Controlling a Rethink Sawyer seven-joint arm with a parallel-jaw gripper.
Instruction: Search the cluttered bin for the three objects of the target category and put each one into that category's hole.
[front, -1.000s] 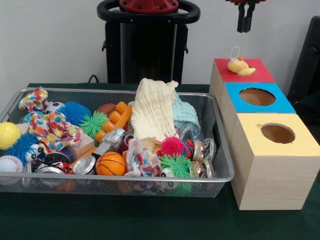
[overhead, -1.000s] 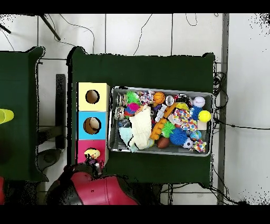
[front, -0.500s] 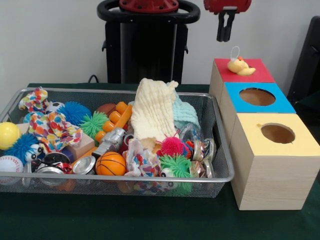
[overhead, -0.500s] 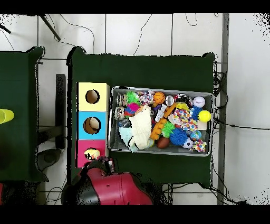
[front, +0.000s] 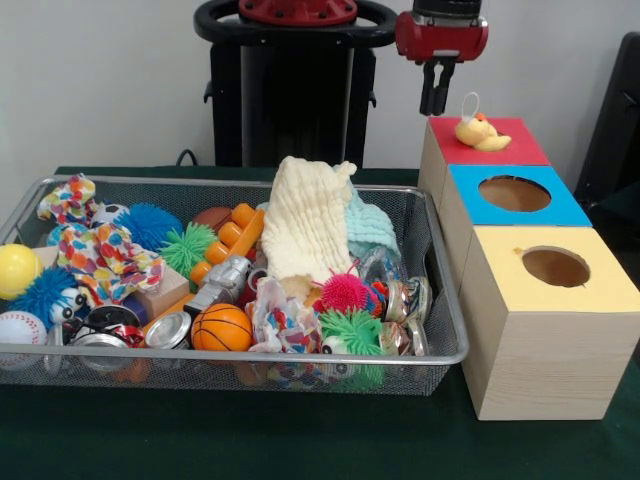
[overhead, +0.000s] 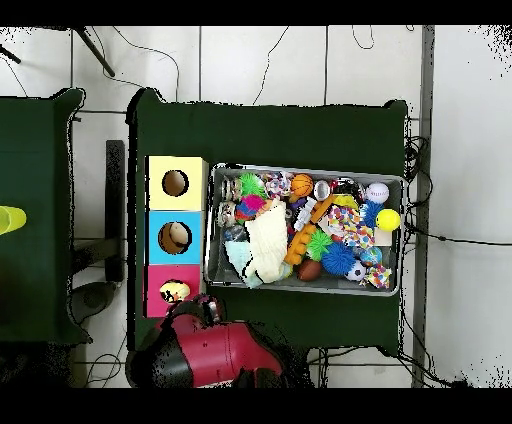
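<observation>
The wire-mesh bin (front: 230, 355) fills the left and middle of the table and is packed with toys; it also shows in the overhead view (overhead: 400, 235). A pale yellow soft toy (front: 480, 132) with a loop lies on the red-topped box (front: 520, 150), over its hole, and shows in the overhead view (overhead: 174, 292). My gripper (front: 434, 100) hangs in the air just left of the red-topped box and behind the bin's far right corner. Its fingers are closed and hold nothing. No orange tiger shows.
A blue-topped box (front: 560, 208) and a yellow-topped box (front: 600, 290) stand in a row in front of the red one. In the bin lie a pale yellow cloth (front: 308, 215), a small basketball (front: 221, 327), spiky balls (front: 345, 292), cans and a yellow ball (front: 18, 268).
My gripper has moved left from above the red-topped box and come down a little. The pale yellow toy has stayed on the red top.
</observation>
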